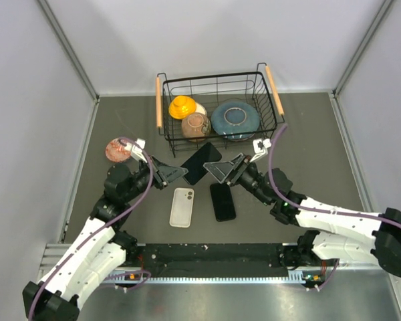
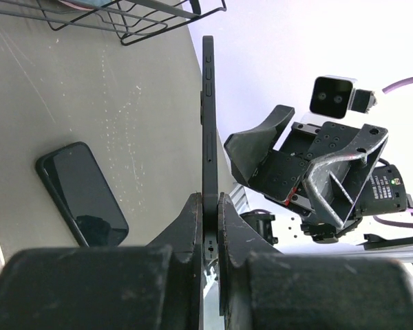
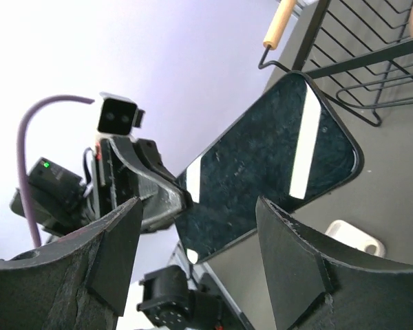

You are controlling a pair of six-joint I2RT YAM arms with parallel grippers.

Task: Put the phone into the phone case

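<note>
top view: left jaws clamp a slim black phone point(image 1: 202, 162), lifted before the black wire basket point(image 1: 214, 77); the pale clear phone case point(image 1: 182, 207) lies flat on the grey surface point(image 1: 314, 174) beside a second black phone point(image 1: 222, 201). left wrist: held phone edge-on in the grip. right wrist: right jaws open, close by the held phone.

The left gripper point(image 2: 210, 206) pinches a thin dark slab point(image 2: 210, 124) seen edge-on, upright, small buttons along its side; phone or case cannot be told. Left of the slab, a glossy black phone point(image 2: 82, 196) lies flat, screen up, on the grey table point(image 2: 144, 137). Above and left of the slab hangs a black wire basket point(image 2: 134, 27). Just right of the slab, the right gripper point(image 2: 289, 168) faces it, jaws parted.
</note>
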